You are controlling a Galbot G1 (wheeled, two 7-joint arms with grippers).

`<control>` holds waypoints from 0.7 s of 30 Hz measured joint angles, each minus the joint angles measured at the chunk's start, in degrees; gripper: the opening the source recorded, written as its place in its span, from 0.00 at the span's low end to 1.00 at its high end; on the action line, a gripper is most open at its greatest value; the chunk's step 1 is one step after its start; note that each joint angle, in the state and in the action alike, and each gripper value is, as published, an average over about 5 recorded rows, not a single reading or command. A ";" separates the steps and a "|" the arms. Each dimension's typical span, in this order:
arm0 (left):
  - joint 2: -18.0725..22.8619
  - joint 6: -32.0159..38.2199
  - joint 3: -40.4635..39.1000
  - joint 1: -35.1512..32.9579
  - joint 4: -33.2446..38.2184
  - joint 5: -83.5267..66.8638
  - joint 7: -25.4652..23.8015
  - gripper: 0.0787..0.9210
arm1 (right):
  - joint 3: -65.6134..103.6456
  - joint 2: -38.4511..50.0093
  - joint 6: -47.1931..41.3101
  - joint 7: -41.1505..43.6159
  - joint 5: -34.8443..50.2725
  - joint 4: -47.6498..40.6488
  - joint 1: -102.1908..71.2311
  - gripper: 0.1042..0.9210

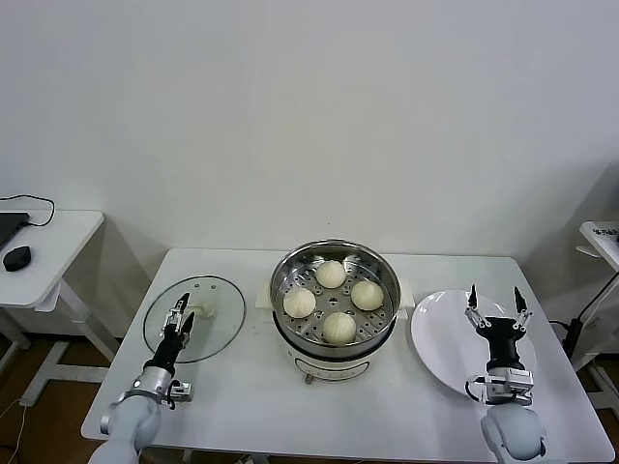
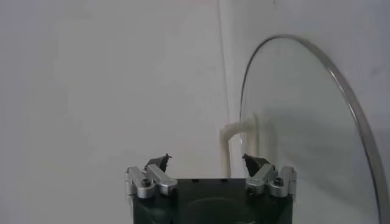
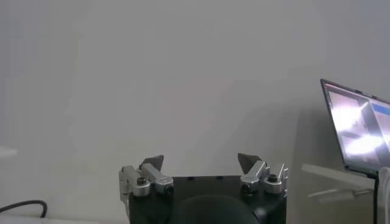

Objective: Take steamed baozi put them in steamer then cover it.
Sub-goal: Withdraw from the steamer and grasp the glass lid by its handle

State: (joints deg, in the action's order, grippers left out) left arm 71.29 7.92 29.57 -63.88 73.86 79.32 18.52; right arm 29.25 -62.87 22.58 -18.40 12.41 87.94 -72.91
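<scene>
Both spread claws, left [image 1: 182, 311] and right [image 1: 495, 299], flank shiny perforated steamer [image 1: 334, 263].

Readable text: none on any object in these views.
Open laptop screen [image 3: 359, 128] at the edge of the right wrist view: bright and lit, content too blurred to read.
White electric pot base [image 1: 334, 365] under the shiny steel steamer basket: no legible label or brand.
</scene>
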 measured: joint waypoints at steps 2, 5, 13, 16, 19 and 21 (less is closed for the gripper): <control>0.06 -0.07 -0.17 0.48 -0.37 0.21 0.17 0.88 | 0.08 -0.21 0.09 0.12 -0.33 -0.14 -0.10 0.88; 0.17 -0.02 -0.46 1.25 -1.16 0.53 0.48 0.88 | 0.18 -0.48 0.21 0.27 -0.83 -0.32 -0.22 0.88; 0.30 0.26 -1.12 3.61 -3.77 0.89 1.11 0.88 | 0.64 -0.93 0.52 0.55 -2.25 -0.42 -0.75 0.88; 0.38 0.47 -1.27 4.56 -4.83 0.93 1.28 0.88 | 0.71 -1.14 0.61 0.63 -2.68 -0.48 -0.87 0.88; 0.46 0.67 -1.36 5.44 -5.83 0.96 1.39 0.88 | 0.75 -1.40 0.70 0.69 -3.04 -0.57 -0.92 0.88; 0.50 0.74 -1.49 5.97 -6.37 0.94 1.41 0.88 | 0.80 -1.57 0.76 0.72 -3.26 -0.60 -0.92 0.88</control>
State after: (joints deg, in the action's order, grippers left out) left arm 71.79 8.67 28.08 -57.90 67.49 80.26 19.93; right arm 30.05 -64.44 23.34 -17.69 9.15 87.35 -73.83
